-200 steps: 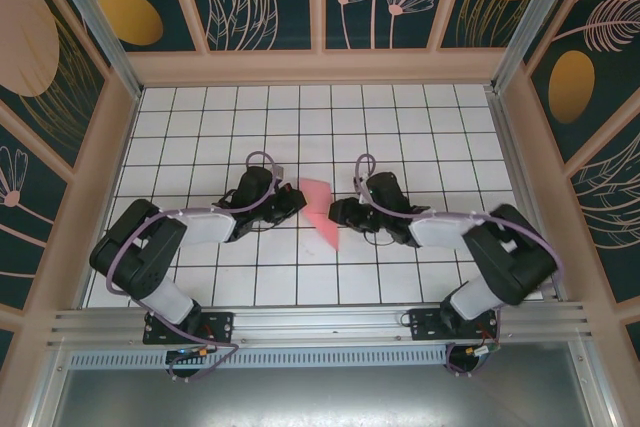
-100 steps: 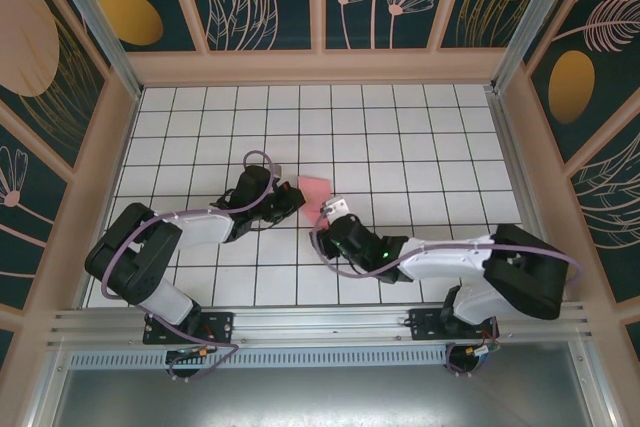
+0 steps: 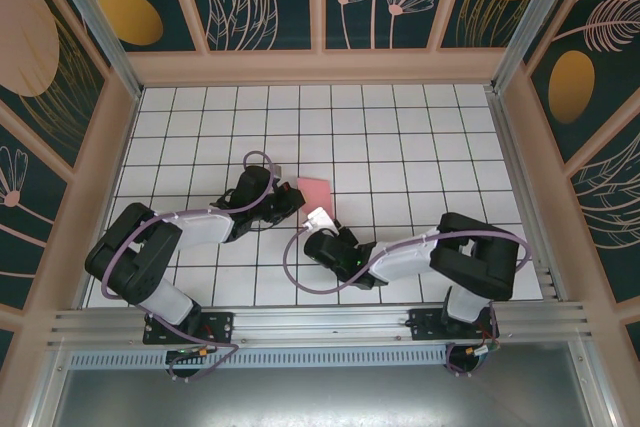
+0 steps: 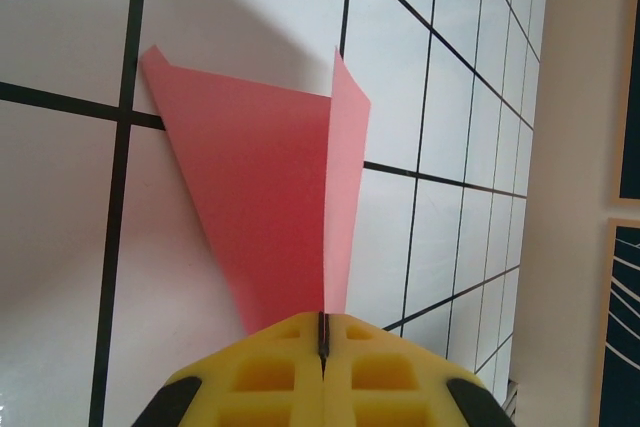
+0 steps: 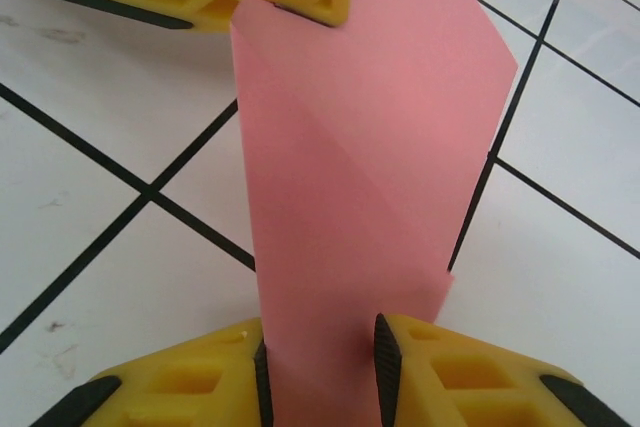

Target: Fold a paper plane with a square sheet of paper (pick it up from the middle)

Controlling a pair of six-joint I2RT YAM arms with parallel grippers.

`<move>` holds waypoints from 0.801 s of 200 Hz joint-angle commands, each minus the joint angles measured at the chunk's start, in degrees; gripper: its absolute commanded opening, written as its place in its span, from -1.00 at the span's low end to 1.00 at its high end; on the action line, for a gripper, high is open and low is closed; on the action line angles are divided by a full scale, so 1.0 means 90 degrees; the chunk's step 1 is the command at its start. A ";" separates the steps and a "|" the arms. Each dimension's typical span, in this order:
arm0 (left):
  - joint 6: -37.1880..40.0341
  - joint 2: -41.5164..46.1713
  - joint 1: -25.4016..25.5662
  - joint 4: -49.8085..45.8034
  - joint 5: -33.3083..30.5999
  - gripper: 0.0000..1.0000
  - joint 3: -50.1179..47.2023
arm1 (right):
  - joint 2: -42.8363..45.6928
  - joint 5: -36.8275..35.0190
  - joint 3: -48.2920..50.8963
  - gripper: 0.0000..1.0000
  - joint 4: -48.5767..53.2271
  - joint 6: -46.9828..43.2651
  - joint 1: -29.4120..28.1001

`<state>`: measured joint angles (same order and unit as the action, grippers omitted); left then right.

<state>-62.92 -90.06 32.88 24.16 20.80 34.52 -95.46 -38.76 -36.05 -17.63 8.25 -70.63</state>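
Left gripper (image 4: 322,332): fingers pressed together, pinching paper (image 4: 265,197) at its narrow end. Paper part-folded, mid-table (image 3: 420,137), spanning between both grippers. Likely best used as a firm, motionless anchor.

Right gripper (image 5: 320,357): jaws apart, straddling paper's other end, not clamped yet. Should close squarely with layers aligned and tension gentle. Thin sheet likely buckles or tears.

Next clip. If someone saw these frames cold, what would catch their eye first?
The folded pink paper stands out as the one bright patch in the middle of the white grid table. The left claw is pinched shut on its narrow end. The right claw has its yellow jaws apart, with the paper's other end running between them.
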 commanded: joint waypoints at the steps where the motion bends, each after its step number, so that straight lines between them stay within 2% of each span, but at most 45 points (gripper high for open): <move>1: -0.0012 -0.0082 -0.0034 -0.0097 0.0100 -1.00 0.0149 | -0.0127 -0.0381 -0.0164 -0.32 -0.0101 -0.0133 -0.0083; 60: 0.0028 -0.0072 -0.0031 -0.0141 0.0101 -1.00 0.0129 | -0.0182 -0.0407 -0.0184 -0.44 -0.0033 -0.0056 -0.0175; 104: 0.0011 0.0004 -0.0032 -0.0172 0.0093 -0.91 0.0100 | -0.0204 -0.0380 -0.0160 -0.75 -0.0011 0.0135 -0.0175; 122: 0.0036 0.0115 -0.0031 -0.0276 0.0034 -0.78 0.0063 | -0.0173 -0.0353 -0.0149 -0.81 0.0083 0.0293 -0.0161; 135: 0.0070 0.0230 -0.0030 -0.0395 -0.0041 -0.58 0.0028 | -0.0122 -0.0224 -0.0092 -0.88 -0.0014 0.0321 -0.0165; 145: 0.0130 0.0374 -0.0031 -0.0451 -0.0110 -0.52 -0.0020 | -0.0071 -0.0052 0.0009 -0.93 -0.0165 0.0325 -0.0153; 160: 0.0248 0.0707 -0.0031 -0.0754 -0.0424 -0.24 -0.0066 | 0.0092 0.0311 0.0220 -0.95 -0.0512 0.0346 -0.0113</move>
<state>-62.43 -88.71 32.88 21.34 20.29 34.39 -96.38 -39.77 -36.10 -18.26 9.82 -71.72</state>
